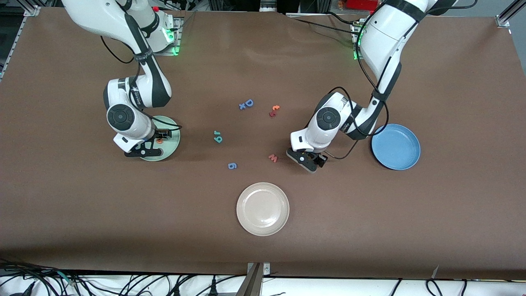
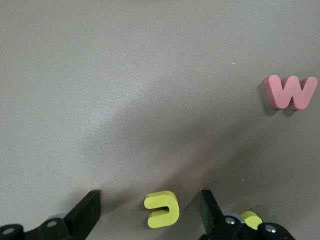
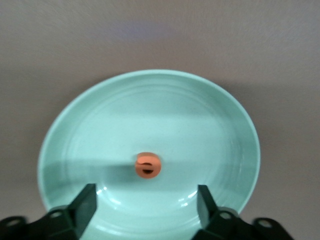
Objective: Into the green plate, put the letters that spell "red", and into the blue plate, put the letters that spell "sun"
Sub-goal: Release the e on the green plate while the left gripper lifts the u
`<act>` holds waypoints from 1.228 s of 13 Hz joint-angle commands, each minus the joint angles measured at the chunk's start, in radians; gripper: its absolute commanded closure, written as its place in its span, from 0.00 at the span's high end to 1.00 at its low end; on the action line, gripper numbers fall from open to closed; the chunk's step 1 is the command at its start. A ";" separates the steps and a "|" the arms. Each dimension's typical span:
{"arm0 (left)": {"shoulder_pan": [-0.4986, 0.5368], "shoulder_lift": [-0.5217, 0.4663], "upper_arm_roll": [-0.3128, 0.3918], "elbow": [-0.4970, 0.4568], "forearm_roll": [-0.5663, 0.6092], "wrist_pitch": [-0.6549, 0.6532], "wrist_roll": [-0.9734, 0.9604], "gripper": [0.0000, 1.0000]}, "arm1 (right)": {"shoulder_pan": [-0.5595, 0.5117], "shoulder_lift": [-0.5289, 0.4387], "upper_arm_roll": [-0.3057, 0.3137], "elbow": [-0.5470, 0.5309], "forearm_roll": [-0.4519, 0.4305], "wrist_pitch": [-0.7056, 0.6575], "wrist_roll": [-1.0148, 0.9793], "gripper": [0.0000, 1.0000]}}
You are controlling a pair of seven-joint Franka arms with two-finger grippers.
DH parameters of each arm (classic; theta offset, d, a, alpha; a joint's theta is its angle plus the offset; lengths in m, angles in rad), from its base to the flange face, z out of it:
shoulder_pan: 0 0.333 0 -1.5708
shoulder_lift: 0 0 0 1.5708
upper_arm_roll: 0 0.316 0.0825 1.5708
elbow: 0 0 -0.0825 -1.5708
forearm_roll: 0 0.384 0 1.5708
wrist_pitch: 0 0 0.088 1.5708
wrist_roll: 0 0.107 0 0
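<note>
The pale green plate (image 1: 169, 142) (image 3: 150, 110) lies at the right arm's end of the table with the orange "e" (image 1: 159, 140) (image 3: 148, 165) resting in it. My right gripper (image 1: 156, 144) (image 3: 145, 195) hangs open just over the plate, nothing between its fingers. The teal "d" and "r" (image 1: 218, 136) lie together mid-table. My left gripper (image 1: 318, 161) (image 2: 150, 200) is open low over the table, straddling the yellow "u" (image 2: 162, 209) without touching it. A second yellow letter (image 2: 251, 218) peeks out beside one finger. The blue plate (image 1: 395, 146) sits toward the left arm's end.
A pink "w" (image 1: 273, 158) (image 2: 291, 91) lies beside the left gripper. A cream plate (image 1: 262, 209) is nearer the front camera. A blue "6" (image 1: 232, 165), a blue "D" with a small x (image 1: 246, 104) and red-orange pieces (image 1: 274, 110) are scattered mid-table.
</note>
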 commanded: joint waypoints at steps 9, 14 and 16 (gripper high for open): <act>-0.016 0.024 0.042 -0.013 0.034 0.006 0.010 0.87 | 0.018 0.077 0.263 0.051 0.020 0.249 0.246 0.91; -0.025 0.023 0.043 -0.015 0.034 0.006 0.010 0.68 | 0.032 0.123 0.295 0.091 0.020 0.305 0.352 0.88; -0.027 0.023 0.043 -0.013 0.034 0.006 0.010 0.59 | 0.044 0.133 0.297 0.096 0.020 0.304 0.364 0.88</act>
